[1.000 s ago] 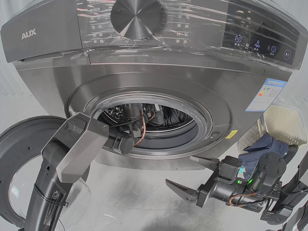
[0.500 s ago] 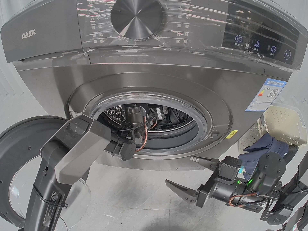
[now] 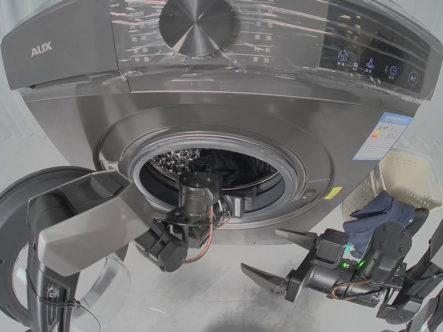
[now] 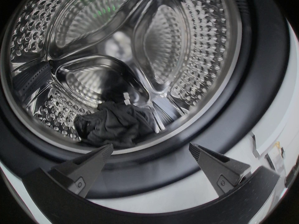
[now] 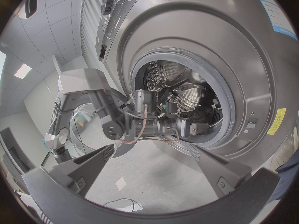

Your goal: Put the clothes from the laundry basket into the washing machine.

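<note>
Left gripper [image 4: 150,146] at the lower lip of the washer [image 3: 258,116] opening, just outside the black seal [image 4: 249,94], fingers apart, nothing between them. Beyond the fingertips and past the seal, a dark garment [image 4: 115,128] crumpled on the bottom of the drum [image 4: 199,47], close to the drum's front edge, touching neither finger. Right gripper [image 3: 260,250] high above the floor [image 3: 203,282] before the washer's right front corner, fingers spread wide, empty, well apart from the left gripper. Just behind the right wrist, a cream basket [image 3: 410,176] against the washer's right side, with a blue garment [image 3: 376,210] heaped over its near rim, untouched by either gripper. Door [image 3: 23,208] swung wide open at the washer's left front corner, left arm crossing in front of it. Pale grey glossy floor, with a thin cable [image 5: 123,200] and a white scrap [image 5: 121,183] lying on it, seen from the right wrist. White walls, tiled ceiling with a light panel [image 5: 22,71]. Dial [image 3: 196,21] and control panel on the washer's top front under clear film. Open room: the upper part of the round opening above the left wrist, and the stretch of floor between the door and the right gripper. Tight spots: the seal right under the left fingers, and the basket rim close behind the right arm.
</note>
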Controlling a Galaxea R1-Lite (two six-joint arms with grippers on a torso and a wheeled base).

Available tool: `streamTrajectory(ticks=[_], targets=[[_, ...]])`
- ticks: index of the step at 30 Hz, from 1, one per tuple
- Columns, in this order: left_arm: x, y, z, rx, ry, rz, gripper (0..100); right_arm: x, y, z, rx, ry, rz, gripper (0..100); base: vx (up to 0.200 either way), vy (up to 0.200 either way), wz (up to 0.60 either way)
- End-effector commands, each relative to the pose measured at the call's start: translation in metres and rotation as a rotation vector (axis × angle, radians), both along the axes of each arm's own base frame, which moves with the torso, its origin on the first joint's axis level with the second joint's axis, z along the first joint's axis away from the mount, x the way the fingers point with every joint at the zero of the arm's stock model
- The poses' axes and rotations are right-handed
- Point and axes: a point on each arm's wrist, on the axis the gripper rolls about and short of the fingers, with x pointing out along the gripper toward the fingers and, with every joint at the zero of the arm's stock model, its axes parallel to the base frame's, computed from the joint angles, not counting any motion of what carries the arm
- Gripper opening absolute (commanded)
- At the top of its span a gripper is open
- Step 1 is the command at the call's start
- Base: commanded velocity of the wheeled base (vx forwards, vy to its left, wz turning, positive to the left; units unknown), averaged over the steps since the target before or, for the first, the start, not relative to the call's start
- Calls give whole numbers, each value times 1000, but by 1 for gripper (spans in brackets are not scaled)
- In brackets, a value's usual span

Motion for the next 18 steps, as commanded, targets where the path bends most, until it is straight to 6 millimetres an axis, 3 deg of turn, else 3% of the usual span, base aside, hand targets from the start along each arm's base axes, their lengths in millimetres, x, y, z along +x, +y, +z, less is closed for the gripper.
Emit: streamTrajectory(ticks=[1,8,12,14,18], targets=[[-76,6,22,12,-19,-157,100,-7,-8,-7,-33,26,10,100,0,0,0],[-136,33,43,-3,-23,-239,100,-8,-20,-3,-23,19,-33,100,0,0,0],[-155,53,51,-5,-36,-234,100,-6,-35,-3,-30,23,-86,100,0,0,0],[-172,71,61,-20,-56,-230,100,-4,-45,3,-12,8,-125,100,0,0,0],[-189,90,73,-45,-83,-230,100,-5,-60,14,20,-25,-200,100,0,0,0]])
